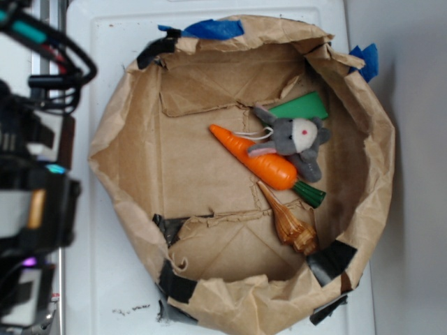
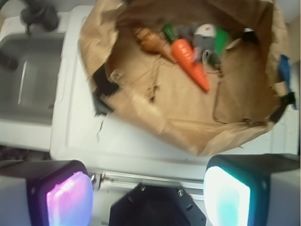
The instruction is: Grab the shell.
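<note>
- Gripper (image 2: 148, 188) fills the bottom of the wrist view, its two pads spread wide apart, one glowing pink at left, one teal at right, with nothing between them.
- Beyond the pads, the white table (image 2: 75, 132) shows as a bare strip, and a grey sink basin (image 2: 28, 89) sits off to the left.
- Farther on, the crumpled brown paper tray (image 1: 119, 174) rests on the table, its raised rim patched with black tape and blue tape.
- Inside the tray, toward its far side from the gripper, the shell (image 1: 288, 222) lies on its side, amber-brown and glossy, with its pointed spire aimed at the carrot.
- The orange carrot (image 1: 255, 157) lies just beside the shell, its green stem end close to the shell's spire.
- A grey plush mouse (image 1: 297, 138) leans against the carrot, partly over a green card (image 1: 304, 108).
- The gripper is well apart from the shell, outside the tray.
</note>
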Action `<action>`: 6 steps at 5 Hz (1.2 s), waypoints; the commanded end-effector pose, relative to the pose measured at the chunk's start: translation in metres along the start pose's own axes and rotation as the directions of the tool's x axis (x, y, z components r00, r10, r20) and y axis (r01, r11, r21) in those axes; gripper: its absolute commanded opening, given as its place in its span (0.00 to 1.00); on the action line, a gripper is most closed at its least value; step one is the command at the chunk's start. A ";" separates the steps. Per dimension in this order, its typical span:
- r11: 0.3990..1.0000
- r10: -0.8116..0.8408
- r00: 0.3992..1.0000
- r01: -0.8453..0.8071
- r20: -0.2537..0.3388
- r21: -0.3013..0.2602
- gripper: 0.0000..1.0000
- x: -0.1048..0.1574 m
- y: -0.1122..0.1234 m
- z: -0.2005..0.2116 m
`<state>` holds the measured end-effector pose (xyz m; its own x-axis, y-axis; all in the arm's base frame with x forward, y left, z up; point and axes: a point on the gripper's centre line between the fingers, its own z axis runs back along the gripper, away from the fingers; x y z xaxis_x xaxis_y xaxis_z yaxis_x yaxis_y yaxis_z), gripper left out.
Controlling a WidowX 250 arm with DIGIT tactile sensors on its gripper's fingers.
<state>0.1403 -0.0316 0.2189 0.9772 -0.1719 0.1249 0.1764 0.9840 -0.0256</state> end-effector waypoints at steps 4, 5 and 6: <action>0.993 -0.099 0.994 0.102 0.036 -0.065 1.00 0.106 0.074 -0.051; 0.989 -0.125 0.992 0.126 0.013 -0.074 1.00 0.135 0.097 -0.087; 0.984 -0.162 0.986 0.164 0.046 -0.061 1.00 0.143 0.111 -0.109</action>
<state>0.3088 0.0438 0.1131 0.9308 -0.3406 0.1330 0.3530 0.9319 -0.0839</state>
